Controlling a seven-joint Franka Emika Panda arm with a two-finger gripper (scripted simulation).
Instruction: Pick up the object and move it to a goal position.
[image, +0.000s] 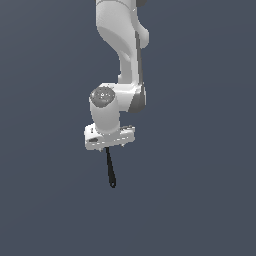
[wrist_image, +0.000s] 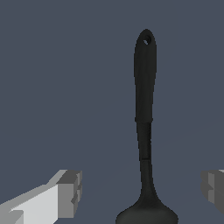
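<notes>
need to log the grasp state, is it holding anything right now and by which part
Nothing is held. The gripper is open, with one of its fingers standing clear to each side of the slim black spoon-like utensil, near its rounded head.

Spoon (image: 110, 170) beneath the hand (image: 107, 148)

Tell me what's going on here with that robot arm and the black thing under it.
A white robot arm is hovering over a slim black spoon. The wrist view shows the gripper open, its fingers on either side of the spoon near its rounded head, not touching it. So the spoon isn't grasped yet; closing on it looks like the likely next move.
</notes>
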